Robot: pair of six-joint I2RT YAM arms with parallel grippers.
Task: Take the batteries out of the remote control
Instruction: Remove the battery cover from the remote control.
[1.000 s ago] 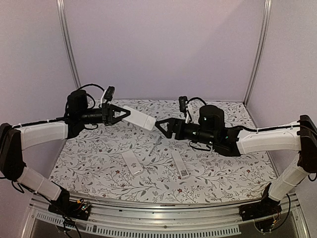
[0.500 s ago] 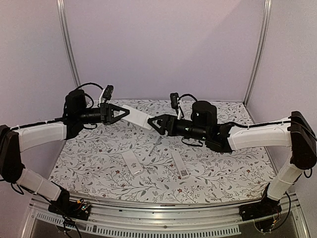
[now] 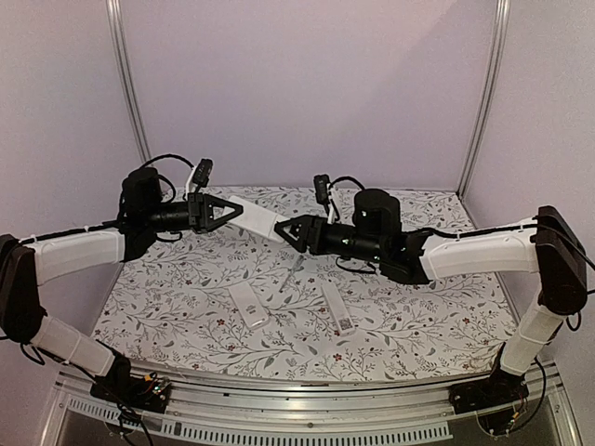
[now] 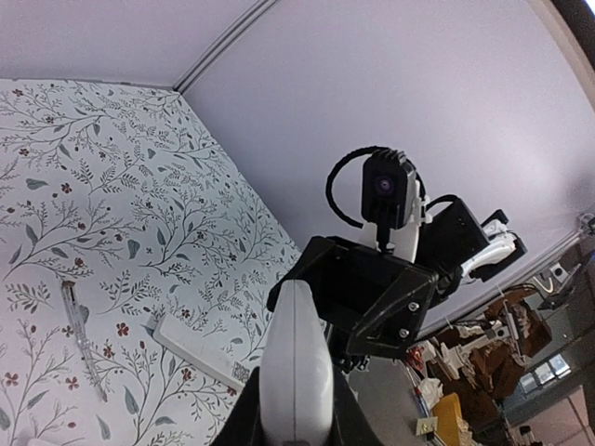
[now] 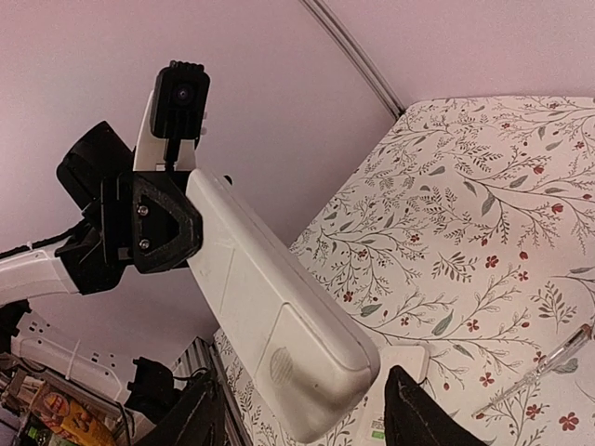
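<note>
top external view: the left end effector (image 3: 234, 212) grips the white remote (image 3: 263, 220) in the air; no batteries are visible. the right end effector (image 3: 282, 230) stands open around its free end. it should close squarely there, without twisting the remote.

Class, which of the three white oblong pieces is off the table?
The long white plastic remote held by the left gripper; the short white piece and labelled white bar lie on the floral tabletop.
</note>
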